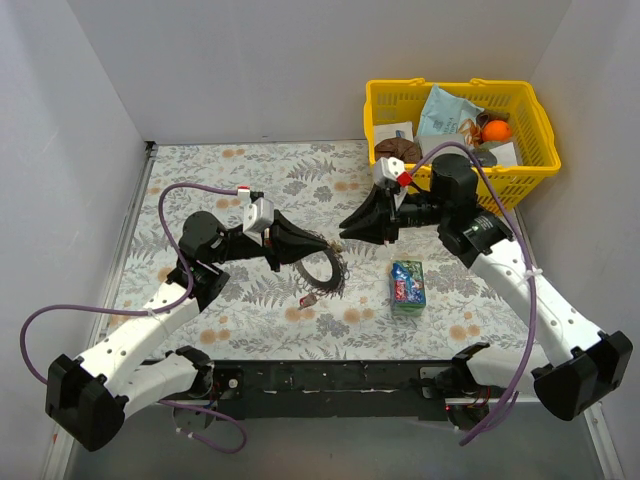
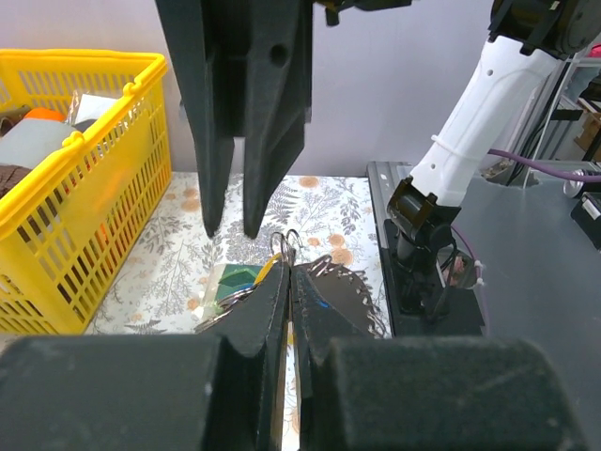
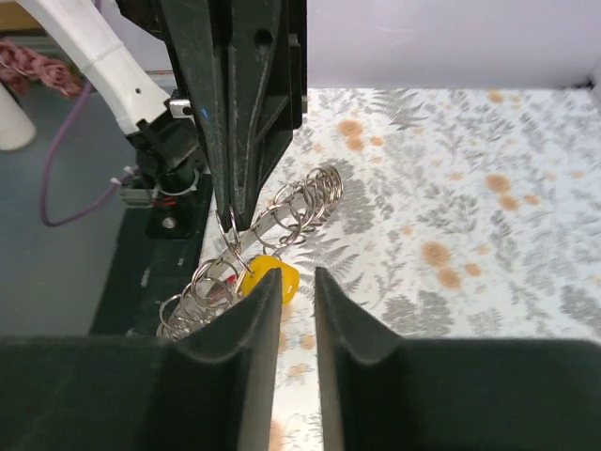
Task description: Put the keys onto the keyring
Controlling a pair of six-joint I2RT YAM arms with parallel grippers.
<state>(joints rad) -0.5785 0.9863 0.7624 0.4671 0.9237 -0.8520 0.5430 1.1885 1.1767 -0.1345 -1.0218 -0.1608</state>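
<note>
Top external view: two arms reach in from the lower corners, and their tips come close together near the middle of the floral worktop (image 1: 200, 170).
Left tool (image 1: 320, 248): pressed together on the keyring (image 1: 340, 275), pinching its wire. In the right wrist view the left tool (image 3: 235, 221) comes down from the top of the frame as a dark wedge with a loop of the ring at its point. In its own view the left tool (image 2: 289, 282) shows only a hairline slit, with thin metal in it.
Right tool (image 1: 345, 228): spread by a narrow gap and gripping nothing, its tip just up and right of the left tool's tip. In its own view the right tool (image 3: 298, 282) shows bare floral cloth through the gap. In the left wrist view the right tool (image 2: 232, 230) hangs from the top of the frame.
Keyring: a silvery, coil-like loop at the frame centre of the top view. In the right wrist view it runs slantwise from the centre (image 3: 305, 205) to the lower left.
Keys: a yellow-headed key (image 3: 269, 279) sits against the ring, and whether it is threaded on I cannot tell. One small key (image 1: 308, 299) dangles at the ring's lower left, its colour unclear.
Snack packet (image 1: 407, 285): blue-green, flat on the worktop, right of the ring and apart from it.
Basket (image 1: 520, 182): yellow plastic, in the upper right, holding packets and an orange item.
</note>
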